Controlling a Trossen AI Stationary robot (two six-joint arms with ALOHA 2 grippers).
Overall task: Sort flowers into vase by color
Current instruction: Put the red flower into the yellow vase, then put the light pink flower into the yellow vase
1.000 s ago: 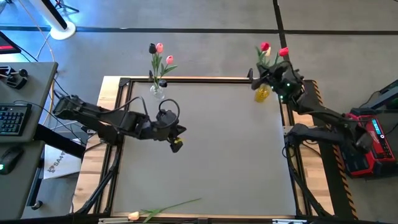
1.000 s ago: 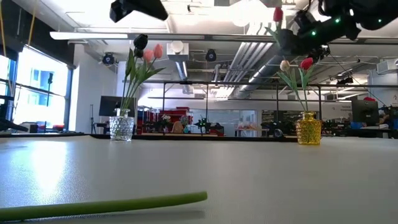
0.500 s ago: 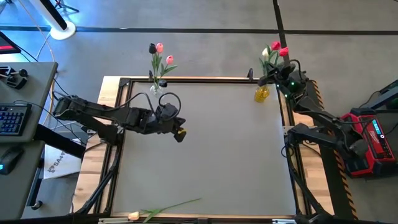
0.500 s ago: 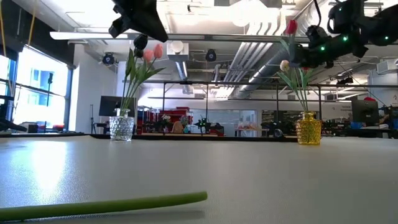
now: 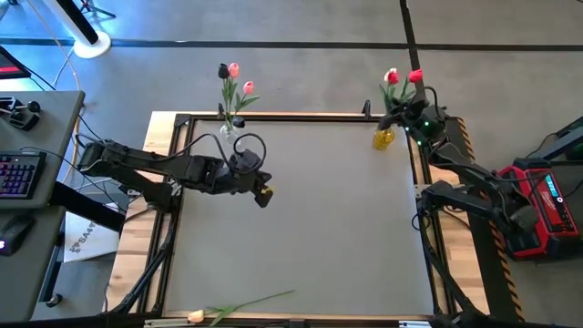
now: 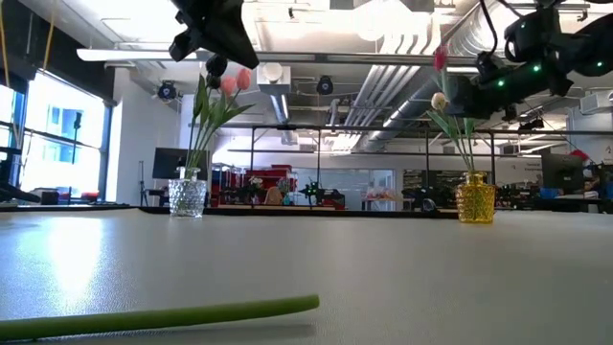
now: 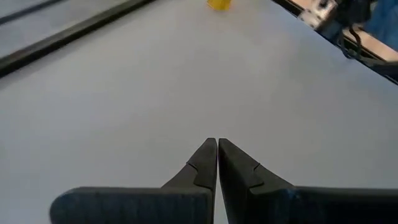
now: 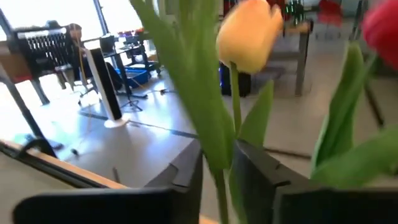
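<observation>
My right gripper (image 8: 217, 174) is at the far right corner (image 5: 404, 111), opening around the stem of a red tulip (image 6: 440, 57) above the yellow vase (image 6: 475, 196). That vase holds a cream-yellow tulip (image 8: 249, 34) and another red tulip (image 5: 416, 76). A clear glass vase (image 5: 230, 133) at the far left holds a near-black tulip (image 5: 222, 70) and two pink ones (image 5: 234, 69). One tulip (image 5: 241, 308) with a pale head lies flat at the near edge. My left gripper (image 5: 264, 194) is shut and empty above the table's left half. My right gripper is letting go of the red tulip's green stem (image 8: 216, 158) between its two fingers, some way below the head. The fingers come roughly level from the table's right side and lie across the stem. The tulip stands nearly upright, its lower stem running down toward the yellow vase's mouth.
A dark metal frame (image 5: 273, 117) runs along the table's far edge beside both vases. The grey tabletop (image 5: 328, 219) lies between the vases and the lying tulip. A desk with a keyboard (image 5: 18, 173) stands off the table's left side.
My right gripper has gone down and a little toward the table's right edge with the red tulip, whose head now sits lower, close above the other two heads in the yellow vase. My left gripper has moved a little toward the far edge, still shut.
</observation>
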